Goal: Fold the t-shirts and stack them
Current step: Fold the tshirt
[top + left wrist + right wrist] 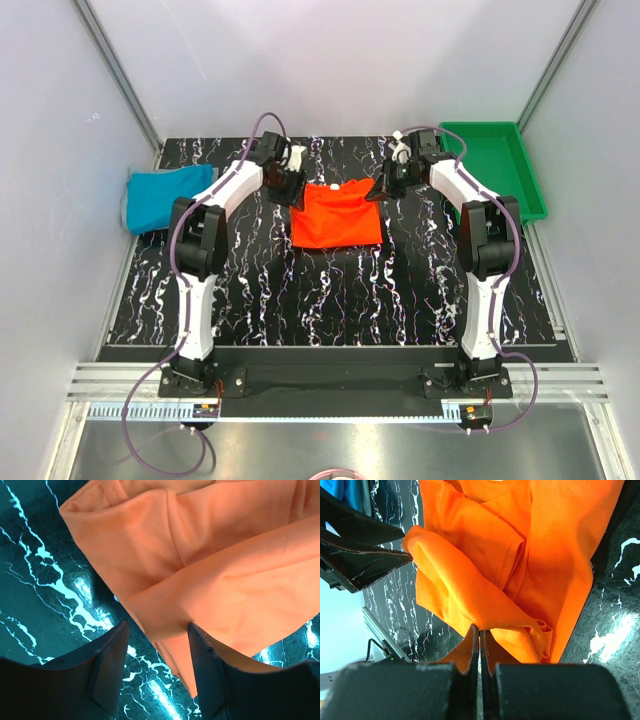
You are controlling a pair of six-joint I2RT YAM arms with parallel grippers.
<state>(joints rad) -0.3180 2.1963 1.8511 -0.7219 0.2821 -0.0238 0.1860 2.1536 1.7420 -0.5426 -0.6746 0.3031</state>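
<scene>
My right gripper [480, 632], jaws together, clamps a fold of the bright orange-red cloth t-shirt [555, 555]; my left gripper [157, 645], jaws apart, straddles its edge, cloth toward 1 o'clock.

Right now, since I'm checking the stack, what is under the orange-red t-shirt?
Only the marbled table shows around the orange-red t-shirt; no teal edge pokes out, and the teal-blue t-shirt lies apart at the left. Whatever the cloth covers is hidden.
</scene>
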